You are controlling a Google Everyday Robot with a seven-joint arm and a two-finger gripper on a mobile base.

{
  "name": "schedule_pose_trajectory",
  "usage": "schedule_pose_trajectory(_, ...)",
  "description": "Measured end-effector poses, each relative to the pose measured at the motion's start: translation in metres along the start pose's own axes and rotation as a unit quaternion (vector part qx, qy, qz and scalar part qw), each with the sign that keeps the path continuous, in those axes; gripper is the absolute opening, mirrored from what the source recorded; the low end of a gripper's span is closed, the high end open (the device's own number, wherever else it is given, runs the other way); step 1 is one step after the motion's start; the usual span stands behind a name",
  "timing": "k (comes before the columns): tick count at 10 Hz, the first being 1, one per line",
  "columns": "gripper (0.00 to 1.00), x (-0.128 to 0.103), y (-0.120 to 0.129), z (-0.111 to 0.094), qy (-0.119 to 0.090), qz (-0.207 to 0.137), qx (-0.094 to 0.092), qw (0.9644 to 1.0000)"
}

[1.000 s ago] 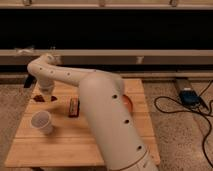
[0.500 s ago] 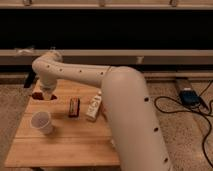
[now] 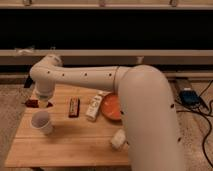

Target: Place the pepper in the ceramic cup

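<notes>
Camera view: at the left of the frame, the gripper [image 3: 43, 102] hangs over the wooden table's [image 3: 75, 145] left edge. It is pinched narrow on the dark red pepper [image 3: 31, 103], which juts leftward. The white ceramic cup [image 3: 42, 121] stands just below, not touching.

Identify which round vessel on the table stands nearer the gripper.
The white ceramic cup, close by the gripper at the table's left end; the larger orange-red bowl sits farther right.

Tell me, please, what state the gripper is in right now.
Gripper: shut, apparently on the pepper, near the cup.
</notes>
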Motion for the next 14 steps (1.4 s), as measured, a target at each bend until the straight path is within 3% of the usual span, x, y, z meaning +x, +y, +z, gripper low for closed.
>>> schedule_pose_trajectory(3, 0.00, 0.011, -0.038, -0.003, 0.010, -0.023, 0.028, 0.9993)
schedule_pose_trajectory(6, 0.02, 0.011, -0.049, 0.008, 0.019, -0.023, 0.064, 0.9975)
schedule_pose_trajectory(9, 0.27, 0.007, -0.051, 0.022, 0.023, -0.011, 0.093, 0.9953)
schedule_pose_trajectory(12, 0.60, 0.009, -0.055, 0.031, 0.022, -0.009, 0.108, 0.9939)
schedule_pose_trajectory(14, 0.76, 0.011, -0.059, 0.035, 0.021, -0.013, 0.113, 0.9933)
